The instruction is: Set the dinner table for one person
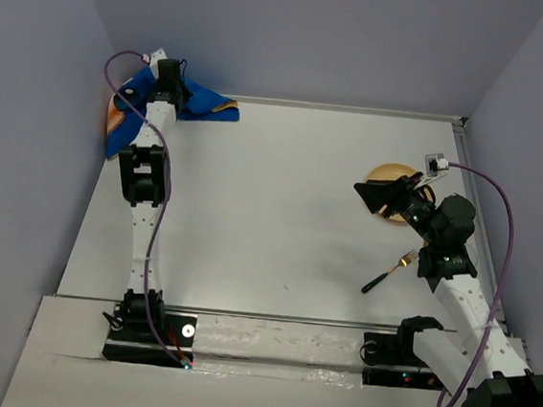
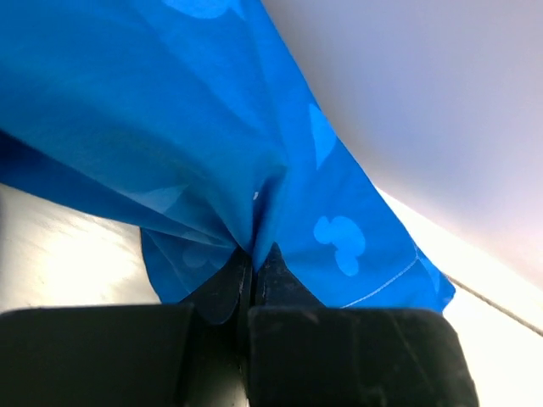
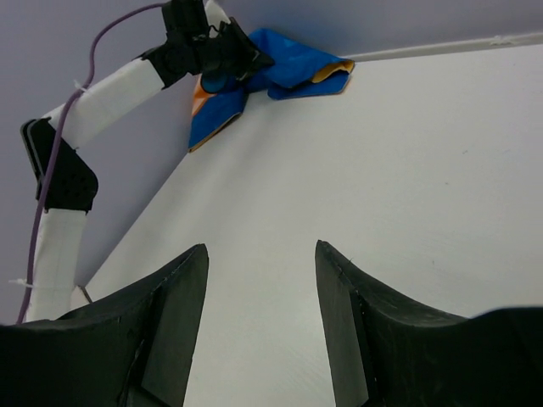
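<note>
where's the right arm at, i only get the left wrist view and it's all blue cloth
observer: The right gripper is at the right side of the table, jaws open and holding nothing.
operator: anything near it
observer: A tan plate; in the top view the gripper overlaps it.
operator: any cutlery out
observer: One fork, gold head and black handle, lies on the table nearer the arm bases than the plate.
operator: and where's my cloth on the table
observer: In the far left corner, by the walls. The blue placemat is bunched up there, with the left gripper shut on a fold.
</note>
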You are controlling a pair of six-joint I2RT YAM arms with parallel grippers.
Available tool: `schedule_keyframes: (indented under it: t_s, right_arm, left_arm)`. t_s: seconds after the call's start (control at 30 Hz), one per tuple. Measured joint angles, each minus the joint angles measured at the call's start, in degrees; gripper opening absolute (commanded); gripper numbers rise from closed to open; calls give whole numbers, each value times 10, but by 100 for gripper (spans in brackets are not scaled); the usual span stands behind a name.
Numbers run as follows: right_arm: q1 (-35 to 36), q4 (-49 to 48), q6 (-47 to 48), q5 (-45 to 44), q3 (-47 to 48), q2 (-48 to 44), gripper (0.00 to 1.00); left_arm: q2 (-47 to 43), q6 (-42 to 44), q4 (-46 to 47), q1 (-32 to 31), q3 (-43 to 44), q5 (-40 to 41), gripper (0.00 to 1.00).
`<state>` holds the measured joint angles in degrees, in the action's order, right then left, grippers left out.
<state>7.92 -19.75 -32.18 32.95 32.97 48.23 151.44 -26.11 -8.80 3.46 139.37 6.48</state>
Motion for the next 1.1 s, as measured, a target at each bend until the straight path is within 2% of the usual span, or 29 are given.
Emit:
schedule_keyframes:
  t_s: [0.1,0.27,0.3,0.43,0.63,0.8,0.93,1.0,1.1]
  right_arm:
    - [10,9,7,-13,5,10,60]
    - [28,51,29,-38,36,31,69]
    - [33,61,35,-45,48,41,73]
    - [48,91,50,-70,80,84,78]
    - [86,155,72,-103,129,147,87]
    - [109,199,93,-131,162,148,90]
    - [110,213,102,-145,177,145,91]
    - [111,221,105,-149,183,148,90]
    - [114,224,109,-150,196,176,90]
  left_arm:
    - [-29,9,-23,-15,-16,-10,0]
    - [-139,36,-69,-62,-53,-4,0]
    - [-177,41,-73,-76,-75,-2,0]
    - [-329,49,-66,-134,-165,0,0]
    - [-482,43,-45,-188,-296,-8,0]
    - [-556,40,-61,-213,-400,-5,0]
    - [-626,26,-52,-246,-491,-56,0]
    - [-650,20,-44,-258,-514,-76,0]
    - [-632,11,-15,-254,-502,-88,0]
